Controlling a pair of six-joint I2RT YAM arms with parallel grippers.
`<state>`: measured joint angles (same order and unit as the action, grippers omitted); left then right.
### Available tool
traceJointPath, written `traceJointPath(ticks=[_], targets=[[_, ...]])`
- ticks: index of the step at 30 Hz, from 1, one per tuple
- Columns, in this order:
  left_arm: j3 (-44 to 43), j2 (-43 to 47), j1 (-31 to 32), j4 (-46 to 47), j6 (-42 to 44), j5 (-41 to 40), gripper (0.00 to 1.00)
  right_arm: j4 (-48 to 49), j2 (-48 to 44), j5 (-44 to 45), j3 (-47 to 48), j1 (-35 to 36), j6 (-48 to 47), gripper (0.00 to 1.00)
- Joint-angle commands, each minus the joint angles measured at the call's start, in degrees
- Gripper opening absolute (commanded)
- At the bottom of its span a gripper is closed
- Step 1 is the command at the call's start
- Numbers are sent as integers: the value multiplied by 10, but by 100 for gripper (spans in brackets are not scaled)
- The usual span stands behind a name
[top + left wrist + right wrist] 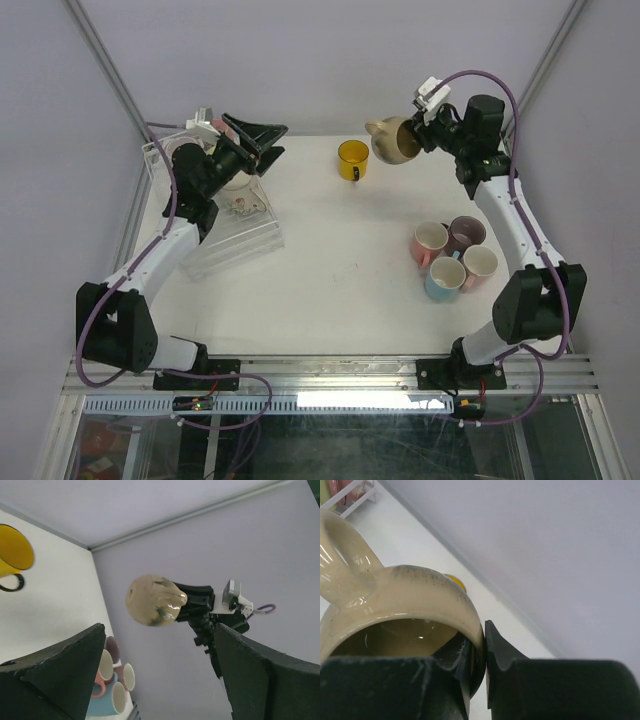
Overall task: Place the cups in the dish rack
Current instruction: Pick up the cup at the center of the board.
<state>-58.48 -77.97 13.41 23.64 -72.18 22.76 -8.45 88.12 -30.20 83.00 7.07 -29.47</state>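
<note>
My right gripper (481,652) is clamped on the rim wall of the beige mug (393,141) — one finger inside, one outside. The mug hangs tipped on its side in the air over the far edge of the table (340,300), near the yellow mug (352,160) and to its right. My left gripper (262,142) gapes wide with nothing in it, raised over the far end of the dish rack (235,245).

The mug is glazed ceramic — stiff, brittle and slick. I judge it heavy enough to swivel in a rim pinch, so I would carry it slowly. The rim gives a workable hold, and the handle loop (342,565) is the other place to take it.

The middle of the table offers open room for the crossing. The back wall (320,60) is close behind the mug, and my left gripper hangs in the way above the rack. The cluster of four mugs (445,278) sits on the right, well apart from that path.
</note>
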Motion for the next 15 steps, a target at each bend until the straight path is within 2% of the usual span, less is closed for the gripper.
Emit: traceJointPath(ticks=[1,6,9,15], targets=[[-40,-21,21,94,-54,79,89,206,-50,-31,3,2,-61,0],[-54,-66,46,142,-83,108,93,281,-76,-76,-38,3,-151,0],[-76,-89,65,159,-89,124,99,334,-88,-109,-74,4,-194,0],[-107,-124,85,173,-91,146,99,334,-90,-107,-69,12,-194,0]])
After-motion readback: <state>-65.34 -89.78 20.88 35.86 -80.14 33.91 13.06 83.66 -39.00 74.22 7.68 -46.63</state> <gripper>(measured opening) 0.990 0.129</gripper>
